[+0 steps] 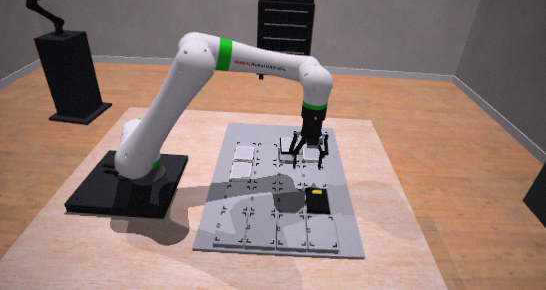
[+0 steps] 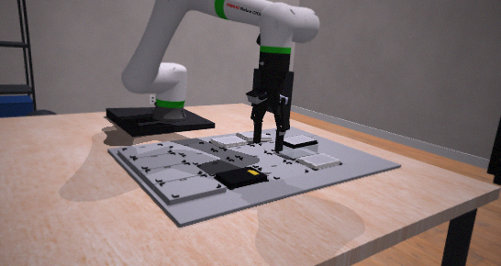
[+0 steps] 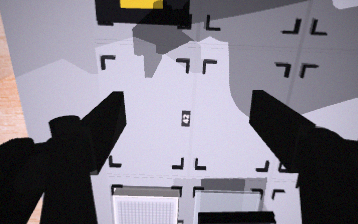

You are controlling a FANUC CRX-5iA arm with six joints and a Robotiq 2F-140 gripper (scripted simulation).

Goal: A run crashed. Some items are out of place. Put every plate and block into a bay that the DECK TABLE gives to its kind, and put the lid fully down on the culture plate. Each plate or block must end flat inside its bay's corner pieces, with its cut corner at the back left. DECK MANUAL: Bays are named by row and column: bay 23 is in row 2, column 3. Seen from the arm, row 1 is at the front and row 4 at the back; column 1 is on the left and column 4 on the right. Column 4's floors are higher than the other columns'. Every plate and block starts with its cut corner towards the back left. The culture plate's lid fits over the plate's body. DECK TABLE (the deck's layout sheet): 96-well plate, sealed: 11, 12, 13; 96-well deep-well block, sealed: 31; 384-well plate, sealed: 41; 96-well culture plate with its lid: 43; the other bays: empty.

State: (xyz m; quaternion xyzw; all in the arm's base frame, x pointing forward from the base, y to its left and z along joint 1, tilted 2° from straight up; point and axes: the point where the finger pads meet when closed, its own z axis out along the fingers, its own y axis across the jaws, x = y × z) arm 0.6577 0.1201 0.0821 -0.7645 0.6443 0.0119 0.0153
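While its jaws stand partly open and hold nothing, the gripper (image 1: 310, 154) hangs over a bare bay. The black block (image 1: 318, 200) lies in front, and white plates (image 1: 243, 153) sit farther back.

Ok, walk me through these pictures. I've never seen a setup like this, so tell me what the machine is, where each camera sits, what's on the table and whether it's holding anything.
The white machine is a robot arm bolted to a black base plate on a wooden table. At its tip is a black gripper with two fingers.

One picture looks down from high up, one looks across the table from the side, and the third comes from a camera on the wrist, looking down between the fingers.

On the table lies a grey deck marked with corner pieces into bays. In it sit several pale lab plates and one black plate with a yellow label.

The fingers stand apart with only a bare bay floor below them, so the gripper holds nothing.
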